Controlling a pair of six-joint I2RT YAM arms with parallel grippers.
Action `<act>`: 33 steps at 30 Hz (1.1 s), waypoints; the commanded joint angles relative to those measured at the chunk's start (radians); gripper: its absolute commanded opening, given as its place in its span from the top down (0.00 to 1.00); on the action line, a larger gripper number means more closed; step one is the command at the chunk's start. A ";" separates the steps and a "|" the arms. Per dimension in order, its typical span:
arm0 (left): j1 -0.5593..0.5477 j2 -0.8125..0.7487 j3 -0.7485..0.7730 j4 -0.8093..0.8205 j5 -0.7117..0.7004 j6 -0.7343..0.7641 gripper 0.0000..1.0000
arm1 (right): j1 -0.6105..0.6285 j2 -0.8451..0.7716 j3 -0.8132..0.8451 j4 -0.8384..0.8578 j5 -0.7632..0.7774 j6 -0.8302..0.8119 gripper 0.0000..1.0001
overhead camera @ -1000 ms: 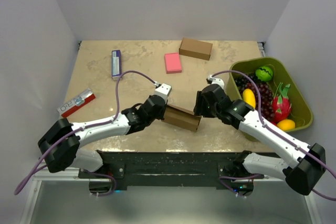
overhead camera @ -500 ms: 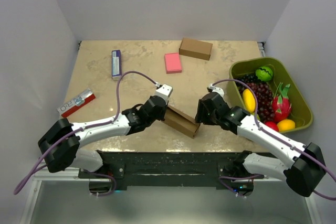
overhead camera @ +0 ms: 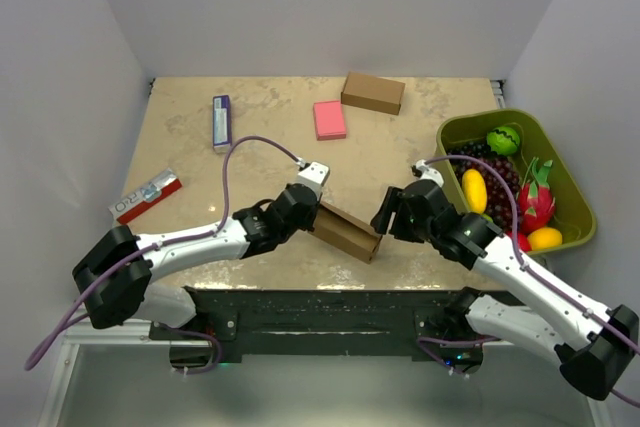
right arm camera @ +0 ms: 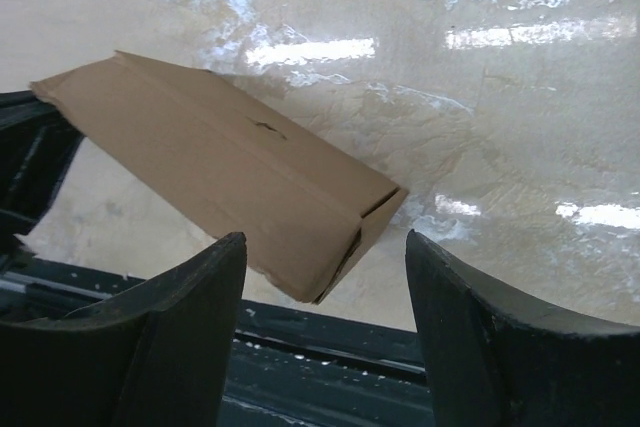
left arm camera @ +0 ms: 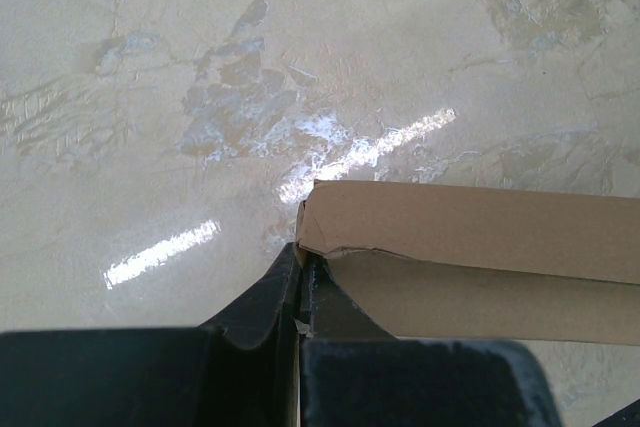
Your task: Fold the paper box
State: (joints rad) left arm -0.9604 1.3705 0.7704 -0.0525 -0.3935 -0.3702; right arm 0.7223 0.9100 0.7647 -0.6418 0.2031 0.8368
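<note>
The paper box [overhead camera: 345,230] is a plain brown carton, folded into a long flat sleeve and held slantwise above the table near its front edge. My left gripper [overhead camera: 313,209] is shut on its left end; in the left wrist view the black fingers [left arm camera: 285,282] pinch a thin edge of the paper box [left arm camera: 470,247]. My right gripper [overhead camera: 384,215] stands open just right of the carton's other end. In the right wrist view the paper box [right arm camera: 220,167] points its closed end at the gap of my right gripper [right arm camera: 325,239], and neither fingertip touches it.
A ready-made brown box [overhead camera: 372,93] and a pink block [overhead camera: 329,119] lie at the back. A blue-and-white packet [overhead camera: 221,121] and a red-and-white packet [overhead camera: 146,196] sit on the left. A green basket [overhead camera: 452,128] of fruit stands at the right. A black rail [right arm camera: 330,342] runs along the front edge.
My right gripper has moved slightly toward the front edge, and its jaws have widened. The carton's right end has swung slightly toward the front edge. The left arm has held still.
</note>
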 commanded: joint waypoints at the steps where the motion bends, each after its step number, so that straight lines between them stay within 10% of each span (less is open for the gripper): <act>1: -0.018 0.030 -0.033 -0.138 0.035 0.013 1.00 | 0.000 -0.031 0.005 -0.007 -0.030 0.065 0.34; 25: -0.032 0.033 -0.034 -0.141 0.019 -0.009 1.00 | 0.000 -0.080 -0.145 0.031 -0.068 0.105 0.53; 33: -0.040 0.044 -0.029 -0.138 0.016 -0.010 1.00 | 0.000 -0.134 -0.096 -0.015 -0.071 0.134 0.40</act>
State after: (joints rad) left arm -0.9825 1.3727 0.7704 -0.0547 -0.4126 -0.3740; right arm 0.7223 0.7898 0.6300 -0.6281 0.1383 0.9421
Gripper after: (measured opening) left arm 0.019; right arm 0.592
